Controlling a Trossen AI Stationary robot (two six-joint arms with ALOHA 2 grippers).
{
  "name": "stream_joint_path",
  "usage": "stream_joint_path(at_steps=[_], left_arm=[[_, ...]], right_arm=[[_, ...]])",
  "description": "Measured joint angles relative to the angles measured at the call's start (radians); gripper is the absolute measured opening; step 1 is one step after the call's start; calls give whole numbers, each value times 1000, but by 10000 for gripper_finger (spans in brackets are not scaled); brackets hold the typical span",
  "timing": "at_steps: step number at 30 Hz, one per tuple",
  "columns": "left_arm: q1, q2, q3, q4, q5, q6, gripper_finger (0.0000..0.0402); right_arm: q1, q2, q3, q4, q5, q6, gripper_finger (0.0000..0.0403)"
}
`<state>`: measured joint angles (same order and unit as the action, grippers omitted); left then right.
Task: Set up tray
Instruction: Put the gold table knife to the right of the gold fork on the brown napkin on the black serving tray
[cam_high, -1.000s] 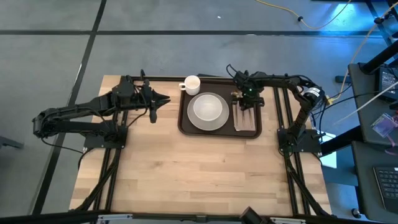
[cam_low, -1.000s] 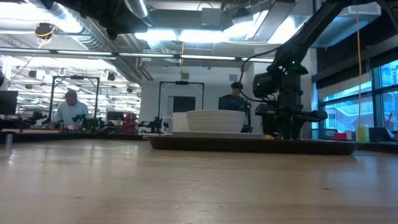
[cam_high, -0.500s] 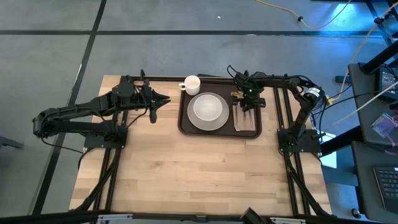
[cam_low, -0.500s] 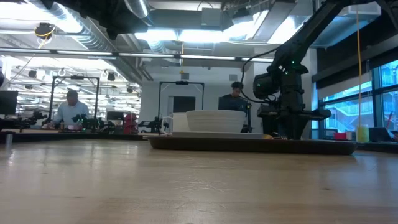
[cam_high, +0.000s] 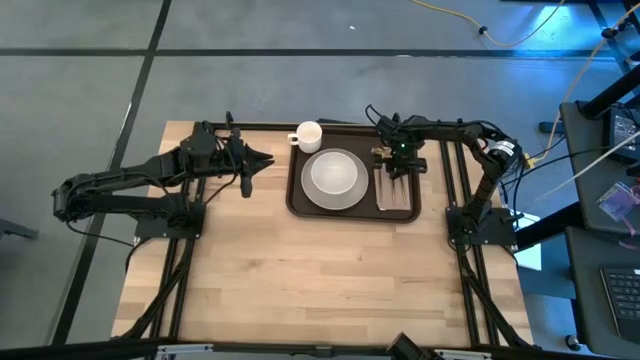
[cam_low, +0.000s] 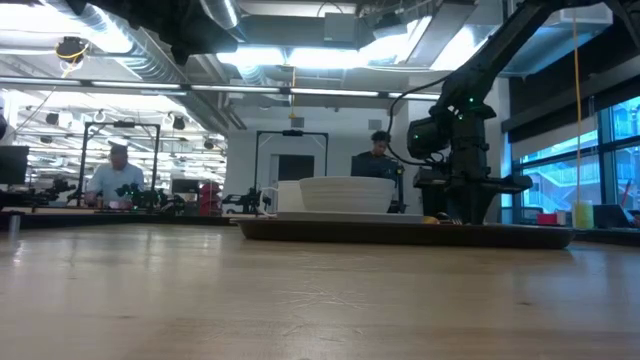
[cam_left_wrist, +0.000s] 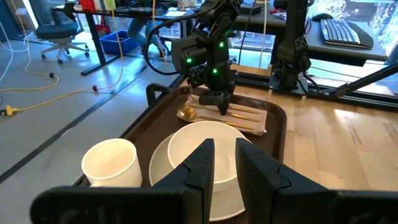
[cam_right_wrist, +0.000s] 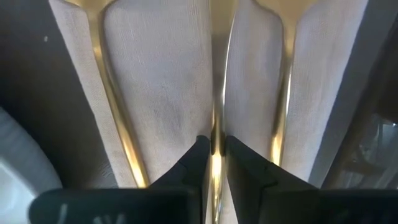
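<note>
High view: the wooden table (cam_high: 300, 270) fills most of the picture, with the dark brown tray (cam_high: 296, 200) lying flat at about 12 o'clock from the table's middle, near the far edge. At the centre of the tray rests a white plate (cam_high: 333, 176) holding a bowl (cam_left_wrist: 205, 152); at the tray's 10 o'clock corner stands a white cup (cam_high: 308, 135); along its 3 o'clock side lies a pale napkin (cam_high: 400, 200) carrying gold cutlery (cam_right_wrist: 118, 134).

The left gripper (cam_high: 268, 160) hovers over bare table at 9 o'clock of the tray, well apart from it, its fingers a narrow gap apart with nothing between them.

The right gripper (cam_high: 396, 172) is down on the napkin, its fingertips pinched on the middle gold piece (cam_right_wrist: 216, 134).
</note>
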<state>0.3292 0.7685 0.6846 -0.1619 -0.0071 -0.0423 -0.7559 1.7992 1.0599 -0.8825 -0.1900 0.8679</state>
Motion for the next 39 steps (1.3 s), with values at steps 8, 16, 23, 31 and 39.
stream_joint_path(at_steps=[8, 16, 23, 31, 39], left_arm=[[0, 0, 0, 0, 0, 0, 59], [0, 0, 0, 0, 0, 0, 59], [0, 0, 0, 0, 0, 1, 59], [0, 0, 0, 0, 0, 1, 59], [0, 0, 0, 0, 0, 0, 59]], right_arm=[[0, 0, 0, 0, -13, 17, 53], [-1, 0, 0, 4, 2, 15, 53], [-3, 0, 0, 35, 22, 14, 53], [-4, 0, 0, 36, 37, 17, 53], [-12, 0, 0, 37, 48, 17, 53]])
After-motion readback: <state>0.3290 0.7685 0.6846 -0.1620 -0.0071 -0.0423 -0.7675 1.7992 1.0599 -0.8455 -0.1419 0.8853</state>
